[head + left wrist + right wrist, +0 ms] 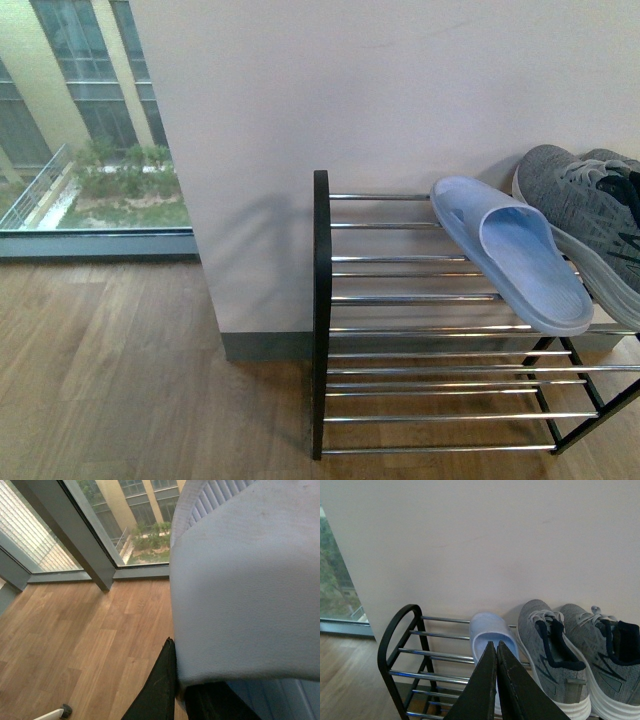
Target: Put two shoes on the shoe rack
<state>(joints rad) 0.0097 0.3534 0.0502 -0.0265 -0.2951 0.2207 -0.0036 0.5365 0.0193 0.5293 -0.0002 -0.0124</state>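
Observation:
Two grey knit shoes [547,652] [605,652] with white soles stand side by side on the top tier of the shoe rack [395,630], toes to the wall. Only one of them [590,210] shows well in the front view, at the rack's [321,300] right end. A light blue slipper [515,255] lies on the top bars beside them, with no gripper on it. My right gripper [496,646] is shut and empty, in front of that slipper [487,630]. My left gripper [181,682] is shut on a light blue slipper [245,580] over the wooden floor. Neither arm shows in the front view.
A white wall [380,90] stands behind the rack. A floor-to-ceiling window [90,120] lies to the left, with wooden floor [110,380] before it. The rack's lower chrome bars [440,385] carry nothing that shows. A small white part with a grey wheel [56,713] sits on the floor.

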